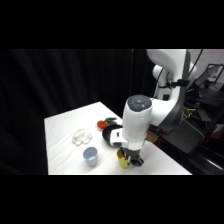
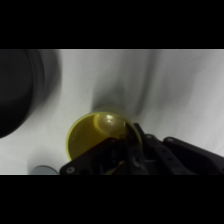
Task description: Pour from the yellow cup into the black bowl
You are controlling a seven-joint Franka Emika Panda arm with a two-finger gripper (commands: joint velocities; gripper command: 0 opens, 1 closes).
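the yellow cup [image 2: 92, 135] is straddled at its rim by the gripper [image 2: 125, 145], apparently clamped for lifting toward the black bowl [image 2: 20, 90].

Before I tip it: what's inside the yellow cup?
Wrist view looks into the yellow cup: a yellow interior with a pale glossy patch, contents unclear. The claw linkage covers its near rim and part of the inside.

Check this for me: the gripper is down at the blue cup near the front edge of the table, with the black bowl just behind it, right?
Not quite. The gripper is down at the yellow cup, not the blue cup, which stands apart to one side. The side view shows this, and the wrist view looks straight into the yellow cup. The rest holds: the black bowl sits just behind it.
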